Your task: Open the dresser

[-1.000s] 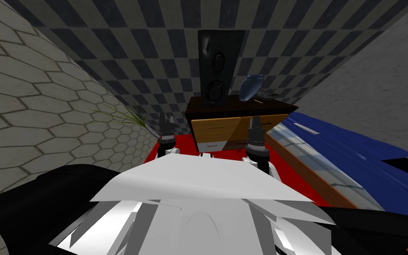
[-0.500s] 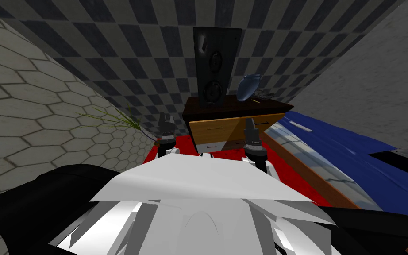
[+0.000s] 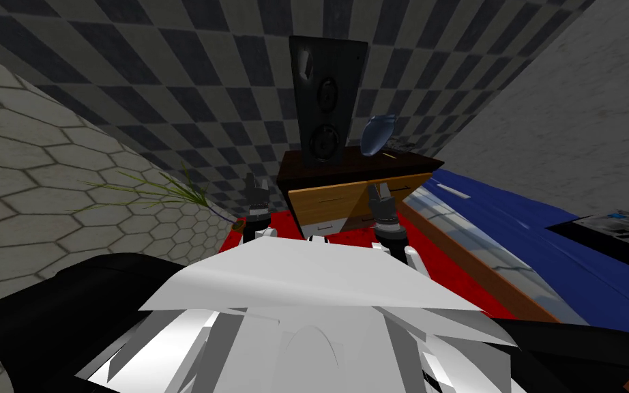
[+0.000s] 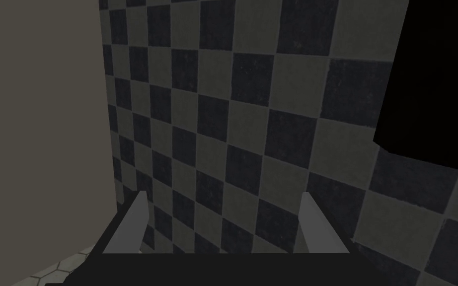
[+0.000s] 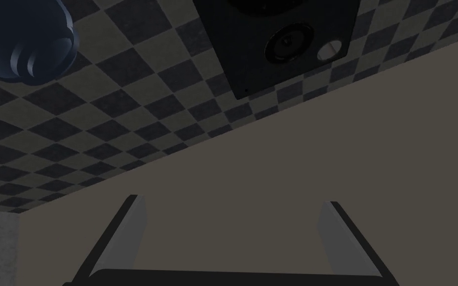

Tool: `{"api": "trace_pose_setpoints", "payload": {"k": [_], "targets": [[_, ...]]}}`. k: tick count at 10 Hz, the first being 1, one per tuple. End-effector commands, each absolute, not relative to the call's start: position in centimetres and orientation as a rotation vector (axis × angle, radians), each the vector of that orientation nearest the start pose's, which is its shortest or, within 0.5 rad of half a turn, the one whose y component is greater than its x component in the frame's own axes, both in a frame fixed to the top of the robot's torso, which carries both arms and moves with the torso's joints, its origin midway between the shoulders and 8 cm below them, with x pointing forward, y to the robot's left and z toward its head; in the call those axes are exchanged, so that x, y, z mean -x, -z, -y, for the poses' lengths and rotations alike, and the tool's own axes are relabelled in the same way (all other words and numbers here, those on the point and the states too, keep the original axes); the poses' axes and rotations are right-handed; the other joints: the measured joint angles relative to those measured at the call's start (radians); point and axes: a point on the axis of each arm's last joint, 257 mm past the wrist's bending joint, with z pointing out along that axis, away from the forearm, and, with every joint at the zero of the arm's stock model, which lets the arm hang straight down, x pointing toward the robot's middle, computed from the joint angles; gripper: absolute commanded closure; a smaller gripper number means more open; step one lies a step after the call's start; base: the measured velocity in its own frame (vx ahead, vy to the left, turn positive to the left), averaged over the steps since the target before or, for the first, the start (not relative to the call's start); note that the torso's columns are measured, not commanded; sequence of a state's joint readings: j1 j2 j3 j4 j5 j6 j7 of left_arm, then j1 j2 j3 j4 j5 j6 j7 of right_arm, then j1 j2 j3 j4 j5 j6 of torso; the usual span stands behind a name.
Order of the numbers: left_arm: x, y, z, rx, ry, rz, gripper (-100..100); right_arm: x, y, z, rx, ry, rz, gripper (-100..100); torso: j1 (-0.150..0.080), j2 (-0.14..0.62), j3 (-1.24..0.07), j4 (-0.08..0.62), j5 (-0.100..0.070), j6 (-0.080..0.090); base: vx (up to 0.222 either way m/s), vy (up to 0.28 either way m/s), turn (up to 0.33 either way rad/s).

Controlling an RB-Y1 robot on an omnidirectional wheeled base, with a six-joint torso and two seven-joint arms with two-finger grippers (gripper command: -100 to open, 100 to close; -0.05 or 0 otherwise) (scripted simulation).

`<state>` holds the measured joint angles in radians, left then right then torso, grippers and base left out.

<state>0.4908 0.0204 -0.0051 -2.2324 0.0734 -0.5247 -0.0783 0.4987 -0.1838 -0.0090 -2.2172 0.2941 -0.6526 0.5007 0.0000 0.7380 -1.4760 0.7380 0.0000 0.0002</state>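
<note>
Your right gripper (image 3: 376, 193) was spread wide and empty, close before the right end of the dark-topped, wooden-fronted dresser (image 3: 327, 196). Your left gripper (image 3: 257, 184), likewise spread and empty, hung beyond its left edge. Your right wrist view caught the tall black speaker (image 5: 282, 44) and rounded blue vase (image 5: 22, 42).

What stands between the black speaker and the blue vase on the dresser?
Nothing stands there: the right wrist view shows bare checkered wall between the speaker and the vase.
</note>
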Motion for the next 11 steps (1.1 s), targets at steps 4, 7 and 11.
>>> {"api": "trace_pose_setpoints", "payload": {"k": [4,7,11], "targets": [[-34.9,-1.1,-28.5,0.674,1.279,-0.612,0,-33.9,0.7,20.2,0.143,-0.503,-0.897,-100,0.0,0.0,0.0,0.0,0.0,0.0,0.048,0.034,-0.118],[-34.9,-1.1,-28.5,0.674,1.279,-0.612,0,-34.1,1.4,19.6,0.213,-0.423,-0.902,-100,0.0,0.001,0.0,0.0,0.0,0.0,0.008,0.018,-0.059],[-34.9,-1.1,-28.5,0.674,1.28,-0.612,0,-34.4,3.0,18.3,0.336,-0.301,-0.911,-100,-0.001,-0.001,-0.001,0.0,0.0,0.0,-0.013,0.025,-0.071]]}}
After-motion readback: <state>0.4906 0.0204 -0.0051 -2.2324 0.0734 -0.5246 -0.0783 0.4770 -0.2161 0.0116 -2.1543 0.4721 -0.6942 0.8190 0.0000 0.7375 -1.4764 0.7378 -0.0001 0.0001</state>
